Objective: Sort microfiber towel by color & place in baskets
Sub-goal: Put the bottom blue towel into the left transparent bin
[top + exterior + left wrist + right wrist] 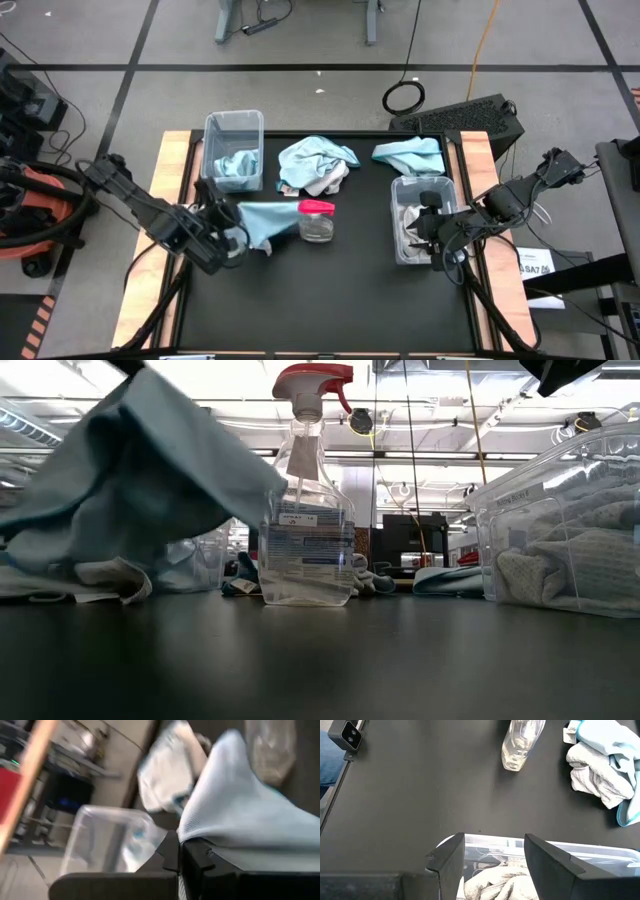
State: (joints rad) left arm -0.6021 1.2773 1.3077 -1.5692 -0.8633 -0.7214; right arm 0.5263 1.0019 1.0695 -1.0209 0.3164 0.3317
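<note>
The left claw (232,243), at centre left of the high view, is pinching one edge of a light blue microfiber towel (265,222) that drapes from it toward the spray bottle (317,220) with the pink-red trigger head at the middle of the black surface (330,300). The step in hand looks like carrying this towel to the left basket (233,150) at upper left, which already holds blue cloth. To do it well, the claw should lift until the hanging cloth clears both the surface and the basket rim, travel toward the upper left away from the bottle so the trailing corner does not drag it over, and release only when most of the cloth hangs inside the walls, since limp cloth tends to catch on a rim. The right claw (494,865), at centre right of the high view, hovers spread over the right basket (424,222), which holds grey-white cloth; nothing is between its fingers. Counted: two clear baskets, one spray bottle, one blue towel in the left claw, one folded blue towel (410,153) at upper right just above the right basket, and a mixed heap (318,166) at upper centre with at least one blue and one grey-white towel. The towels inside each basket cannot be counted.
</note>
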